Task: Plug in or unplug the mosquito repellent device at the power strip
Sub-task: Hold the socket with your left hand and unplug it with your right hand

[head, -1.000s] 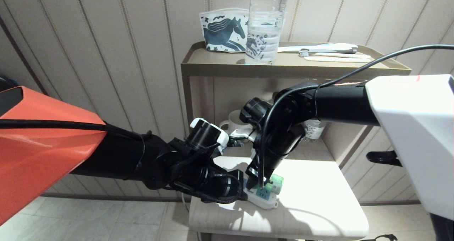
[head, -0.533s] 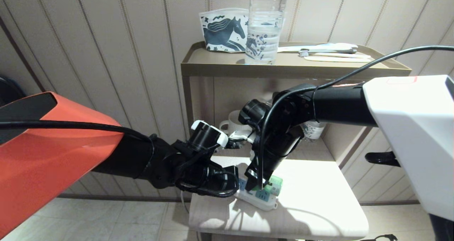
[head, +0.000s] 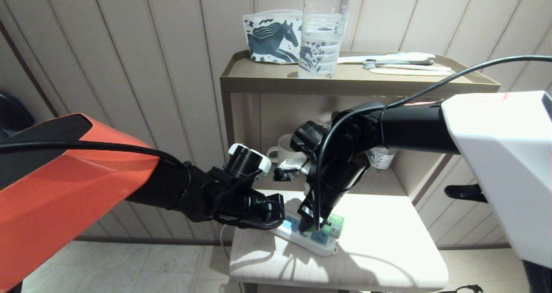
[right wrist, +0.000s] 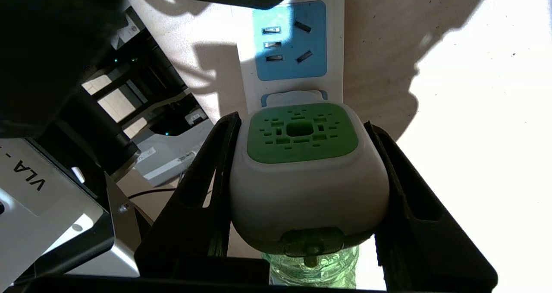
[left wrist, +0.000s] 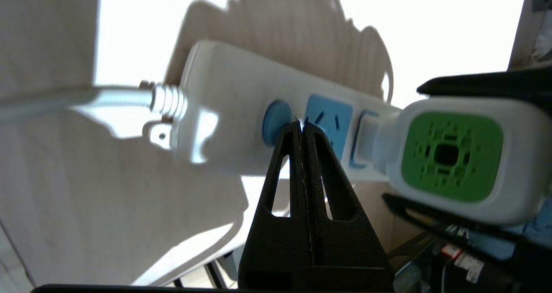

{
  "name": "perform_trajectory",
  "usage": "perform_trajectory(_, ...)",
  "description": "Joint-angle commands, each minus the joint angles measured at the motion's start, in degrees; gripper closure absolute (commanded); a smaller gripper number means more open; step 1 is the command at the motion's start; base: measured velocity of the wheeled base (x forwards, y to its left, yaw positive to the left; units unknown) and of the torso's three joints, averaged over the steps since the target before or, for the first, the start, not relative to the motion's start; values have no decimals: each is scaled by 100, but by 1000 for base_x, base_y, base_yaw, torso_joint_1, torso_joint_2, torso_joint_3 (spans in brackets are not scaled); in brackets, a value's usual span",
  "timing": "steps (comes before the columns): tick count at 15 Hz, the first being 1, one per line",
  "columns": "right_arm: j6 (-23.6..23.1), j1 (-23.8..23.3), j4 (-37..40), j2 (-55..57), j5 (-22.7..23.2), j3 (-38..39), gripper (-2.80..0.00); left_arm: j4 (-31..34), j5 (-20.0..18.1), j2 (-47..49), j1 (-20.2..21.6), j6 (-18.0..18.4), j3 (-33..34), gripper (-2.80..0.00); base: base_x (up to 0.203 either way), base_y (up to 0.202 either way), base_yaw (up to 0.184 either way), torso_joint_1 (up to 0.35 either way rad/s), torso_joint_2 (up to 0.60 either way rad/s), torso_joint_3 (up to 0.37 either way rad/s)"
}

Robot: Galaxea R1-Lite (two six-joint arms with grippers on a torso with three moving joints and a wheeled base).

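On the low worktop: the power strip (head: 307, 237) lies flat and slantwise, and everything below is placed against it.
Device: the mosquito repellent device (right wrist: 302, 172) sits plugged into the strip's middle socket face, white head with green centre upward, green bottle hanging off the side away from the free socket.
Right gripper (right wrist: 302, 189): its jaws stand at middling width, one on each flank of the device's white head, closed on it.
Left gripper (left wrist: 302, 127): jaws pressed together, tips on the strip beside the round blue button (left wrist: 276, 121), near the cord (left wrist: 77, 99) end.
Handling, as I judge it: the device looks light and hard-shelled, smooth and rounded, so it may slip; the flat flanks of the head are the place to hold, not the bottle, which seems the weaker part.
Strip: light enough to lift with the plug, hence the steadying press seems needed.
Edges: the strip lies near the worktop's front-left edge; its cord runs off that side.
Room: space straight above the device looks open; the cabinet shelf (head: 358, 79) stands well behind.
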Motion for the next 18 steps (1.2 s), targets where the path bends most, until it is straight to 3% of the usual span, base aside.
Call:
perform_trajectory(1, -12, 5, 29, 5, 4, 0, 0, 5, -7, 110, 27, -34, -160, 0, 0, 0, 0, 0, 0, 0)
perform_trajectory(10, -21, 23, 28, 23, 3, -9, 0, 31, 72, 262, 54, -8, -280, 0, 0, 0, 0, 0, 0, 0)
perform_trajectory(18, -4, 5, -117, 85, -9, -9, 0, 49, 116, 30, 45, 35, 141, 0, 0, 0, 0, 0, 0, 0)
